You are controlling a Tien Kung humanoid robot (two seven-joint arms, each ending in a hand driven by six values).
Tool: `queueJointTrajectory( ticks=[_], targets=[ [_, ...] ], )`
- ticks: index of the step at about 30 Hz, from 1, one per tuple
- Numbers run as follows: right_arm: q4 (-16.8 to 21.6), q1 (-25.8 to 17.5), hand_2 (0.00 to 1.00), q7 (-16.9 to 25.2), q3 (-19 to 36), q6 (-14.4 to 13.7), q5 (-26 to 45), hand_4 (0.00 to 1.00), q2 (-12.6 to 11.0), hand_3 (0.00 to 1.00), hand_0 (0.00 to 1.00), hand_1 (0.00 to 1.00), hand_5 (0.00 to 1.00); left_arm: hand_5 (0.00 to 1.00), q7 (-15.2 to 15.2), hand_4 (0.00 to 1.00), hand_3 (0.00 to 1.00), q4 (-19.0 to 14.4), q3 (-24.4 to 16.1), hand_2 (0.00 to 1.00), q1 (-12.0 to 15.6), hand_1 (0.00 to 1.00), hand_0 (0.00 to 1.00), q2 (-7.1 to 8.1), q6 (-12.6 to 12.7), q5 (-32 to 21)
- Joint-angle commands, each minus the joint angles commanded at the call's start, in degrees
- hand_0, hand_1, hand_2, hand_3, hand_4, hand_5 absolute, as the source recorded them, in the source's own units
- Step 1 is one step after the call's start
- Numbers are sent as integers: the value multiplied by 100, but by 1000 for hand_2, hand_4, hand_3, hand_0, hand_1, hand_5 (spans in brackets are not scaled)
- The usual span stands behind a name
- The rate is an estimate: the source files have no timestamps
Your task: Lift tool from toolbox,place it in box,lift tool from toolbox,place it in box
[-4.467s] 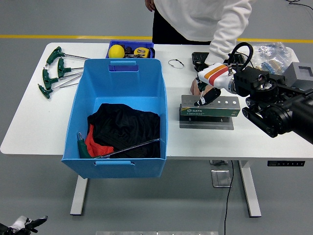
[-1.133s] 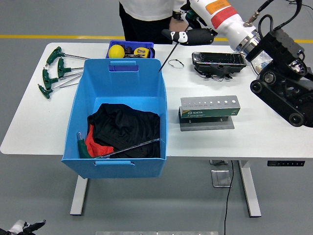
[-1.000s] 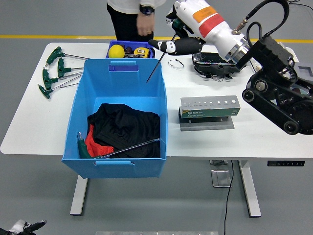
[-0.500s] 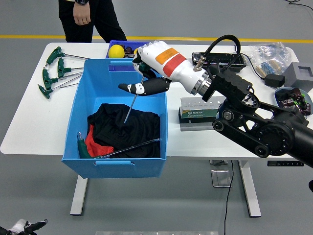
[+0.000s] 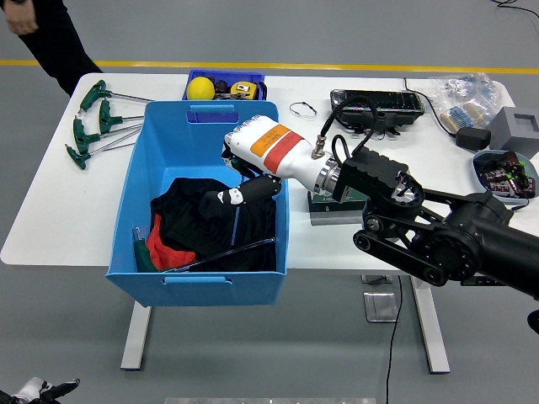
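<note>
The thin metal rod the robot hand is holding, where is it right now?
In the head view the rod hangs from the right hand inside the blue bin, on the table's left half, its tip over the black cloth.

Green T-handle wrenches (image 5: 91, 122) lie at the worktop's (image 5: 67, 210) far left. A small blue tray (image 5: 224, 84) holds a yellow ball (image 5: 200, 87) and tape measure (image 5: 243, 88) — a plastic bag (image 5: 461, 91) sits far right.

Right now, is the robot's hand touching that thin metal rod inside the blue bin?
Touching. The head view shows the right hand with fingers closed around the thin rod, which hangs down over the black cloth.
</note>
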Motion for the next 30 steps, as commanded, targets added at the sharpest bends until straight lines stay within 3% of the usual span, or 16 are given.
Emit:
queueJointTrajectory(
  ticks=[4,5,9,10,12,15,16,22,23,27,28,30],
  targets=[
    [67,49,29,-92,-109,424,-21,829,-2,37,2,2,643,706,-4,720,673,0,7,650,-13,486,544,6,5,-20],
    [83,61,249,-110,-127,560,-25,870,1,360,158,169,620,707,-5,720,673,0,6,649,-16,484,544,5,10,-25],
    [121,97,249,-123,-172,841,-51,870,16,360,158,169,620,707,-7,720,673,0,11,649,-31,484,544,2,17,-35],
    [126,107,508,-126,-181,916,-56,888,21,512,378,433,604,709,-7,721,673,0,9,649,-34,484,543,2,17,-36],
    [116,127,508,-143,-188,1009,-130,888,37,512,378,433,604,709,-4,721,673,0,-4,649,-38,484,543,1,17,-20],
    [103,133,508,-166,-183,1027,-177,888,44,512,378,433,604,709,-1,721,673,0,-13,649,-38,484,543,0,19,-15],
    [100,134,718,-179,-181,1032,-169,909,44,674,589,627,593,707,0,720,673,0,-17,649,-36,485,543,0,19,-14],
    [89,131,718,-186,-165,923,-165,909,43,674,589,627,593,707,8,720,673,0,-34,649,-28,485,543,-2,19,6],
    [86,129,828,-184,-156,903,-175,927,43,879,752,744,600,705,9,720,673,0,-34,649,-28,485,540,-2,18,8],
    [74,108,828,-212,-80,814,-280,927,34,879,752,744,600,705,14,720,673,0,-54,649,-30,485,540,-5,18,33],
    [66,87,907,-226,-11,776,-318,937,19,948,862,836,603,706,12,719,673,0,-53,648,-30,483,540,-6,21,28],
    [51,58,907,-226,109,703,-355,937,-12,948,862,836,603,706,12,719,673,0,-57,648,-27,483,540,-9,29,21]
  ],
)
